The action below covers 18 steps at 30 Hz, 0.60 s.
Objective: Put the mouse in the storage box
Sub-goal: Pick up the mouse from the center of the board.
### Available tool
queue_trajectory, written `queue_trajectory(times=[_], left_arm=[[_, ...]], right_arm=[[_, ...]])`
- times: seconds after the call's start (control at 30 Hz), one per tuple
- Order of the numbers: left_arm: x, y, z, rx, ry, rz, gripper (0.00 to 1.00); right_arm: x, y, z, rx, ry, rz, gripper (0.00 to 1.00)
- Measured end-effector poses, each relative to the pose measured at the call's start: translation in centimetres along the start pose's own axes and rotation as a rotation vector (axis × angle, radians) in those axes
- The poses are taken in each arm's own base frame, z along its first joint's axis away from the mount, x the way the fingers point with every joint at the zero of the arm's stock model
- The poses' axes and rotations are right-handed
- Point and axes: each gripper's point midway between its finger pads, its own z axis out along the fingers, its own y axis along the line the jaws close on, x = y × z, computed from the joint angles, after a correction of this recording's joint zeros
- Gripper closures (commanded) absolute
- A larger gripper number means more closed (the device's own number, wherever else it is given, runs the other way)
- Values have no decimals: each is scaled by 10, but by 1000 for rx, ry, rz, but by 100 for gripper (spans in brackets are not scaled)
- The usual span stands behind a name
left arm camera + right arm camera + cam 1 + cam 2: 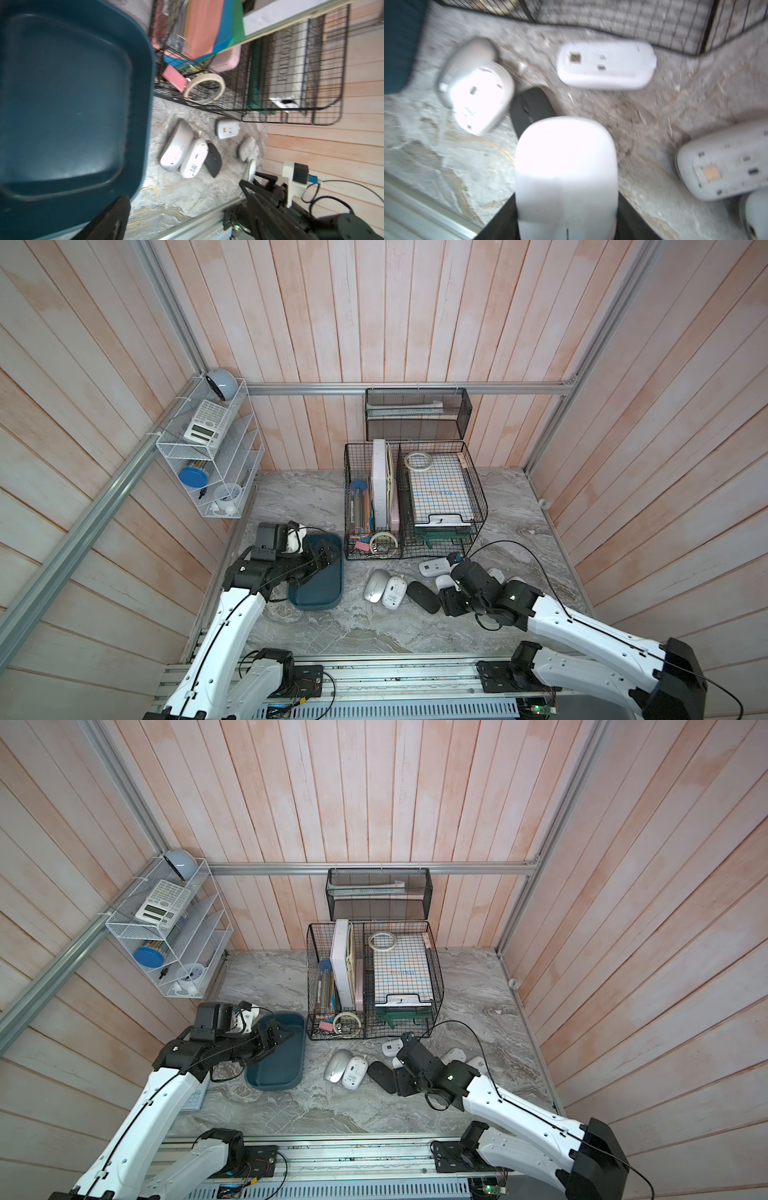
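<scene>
The storage box point(320, 598) point(275, 1077) is a dark teal bin at the left of the marble table, and its floor point(62, 93) lies bare in the left wrist view. My left gripper point(326, 555) point(283, 1031) hovers open over the box's far end, holding nothing; two dark fingers show. My right gripper point(449, 587) point(566, 218) is shut on a white mouse point(566, 166) point(444, 581), close above the table beside a black mouse point(423, 596). The frames are blurred, but the mouse is clear of the table.
A silver mouse point(376, 585) and an upturned white mouse point(394, 592) lie between box and right gripper. Further white mice point(432, 567) point(606, 64) point(724, 160) lie around it. Black wire baskets point(415, 506) stand behind. A white wire rack point(208, 456) hangs at left.
</scene>
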Motion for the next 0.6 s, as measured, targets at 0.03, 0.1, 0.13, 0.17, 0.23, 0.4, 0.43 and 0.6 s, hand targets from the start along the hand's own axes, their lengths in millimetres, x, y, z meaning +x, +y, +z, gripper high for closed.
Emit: queue_trajectory(times=[0.03, 0.1, 0.13, 0.17, 0.23, 0.4, 0.43, 0.6], left_arm=[[0, -11, 2, 36, 14, 16, 8], [4, -35, 7, 98, 48, 56, 9], [7, -47, 10, 127, 71, 80, 10], [13, -60, 14, 156, 97, 105, 12], [26, -81, 24, 204, 148, 157, 12], [72, -105, 51, 238, 295, 255, 15], [82, -107, 56, 236, 323, 272, 16], [111, -109, 76, 218, 398, 319, 22]], right_arm=[[-9, 8, -4, -37, -45, -44, 52], [-24, 23, -10, -102, -118, -129, 51], [-30, 32, -13, -137, -155, -180, 50], [-35, 42, -15, -173, -191, -240, 50], [-39, 59, -18, -232, -239, -338, 49], [-36, 86, -22, -347, -294, -503, 48], [-36, 90, -24, -363, -306, -523, 48], [-36, 101, -28, -418, -340, -578, 48]])
